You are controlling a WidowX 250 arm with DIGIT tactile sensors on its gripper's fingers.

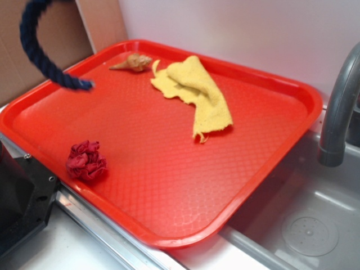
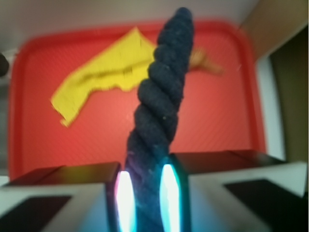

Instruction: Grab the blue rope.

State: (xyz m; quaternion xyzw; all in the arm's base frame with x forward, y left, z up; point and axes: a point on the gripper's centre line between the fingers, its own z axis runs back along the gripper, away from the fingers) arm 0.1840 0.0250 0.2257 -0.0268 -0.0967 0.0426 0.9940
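The blue rope [image 1: 39, 53] is a thick navy twisted rope hanging in the air over the left back corner of the red tray [image 1: 169, 169]. Its upper end leaves the exterior view at the top left; its free end dangles just above the tray. The gripper is out of the exterior view. In the wrist view my gripper [image 2: 143, 193] is shut on the blue rope [image 2: 161, 101], which hangs down from between the two fingers over the tray [image 2: 207, 121].
A yellow knitted cloth [image 1: 197, 93] lies at the tray's back middle, also in the wrist view [image 2: 101, 77]. A brown seashell [image 1: 134, 62] sits at the back left. A small red fabric ball [image 1: 85, 160] lies front left. A grey faucet [image 1: 337, 107] and sink [image 1: 309, 230] are right.
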